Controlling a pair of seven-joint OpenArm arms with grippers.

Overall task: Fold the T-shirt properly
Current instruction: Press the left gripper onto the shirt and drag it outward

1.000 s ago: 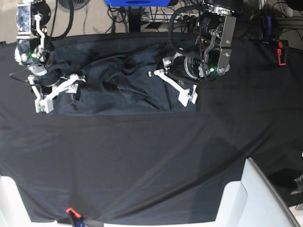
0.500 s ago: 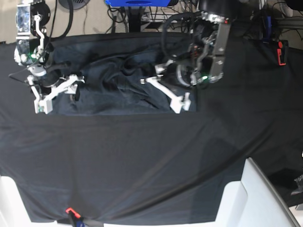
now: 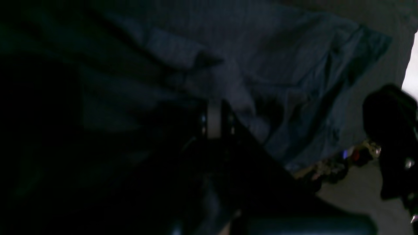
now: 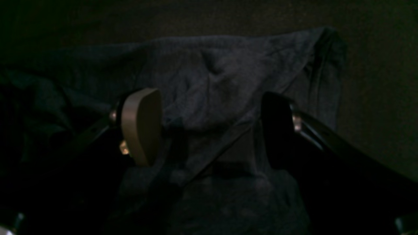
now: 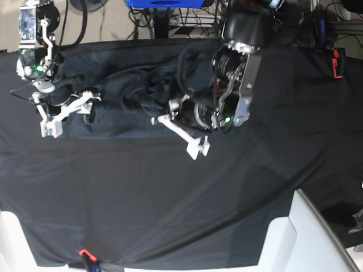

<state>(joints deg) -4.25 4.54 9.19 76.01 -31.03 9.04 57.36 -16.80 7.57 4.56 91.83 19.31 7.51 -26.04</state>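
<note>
The T-shirt (image 5: 130, 99) lies wrinkled on the black table cloth (image 5: 170, 198) at the back. It also shows in the left wrist view (image 3: 277, 75) and in the right wrist view (image 4: 228, 75). My left gripper (image 5: 178, 136) hangs shut over the shirt's front edge near its middle. That wrist view is dark and blurred and shows one finger (image 3: 214, 120) over the cloth. My right gripper (image 5: 71, 110) is open at the shirt's left end. In its wrist view (image 4: 209, 130) the jaws stand wide apart with a raised fold of shirt between them.
A white seat (image 5: 306, 238) stands at the front right and another white piece (image 5: 11, 238) at the front left. A red clip (image 5: 84, 253) holds the cloth's front edge. A red and black object (image 5: 338, 61) sits at the back right. Cables (image 5: 187, 17) lie behind the table.
My left arm has swung left and toward the front, from the shirt's right end to its front edge near the middle. The right arm has hardly moved.
</note>
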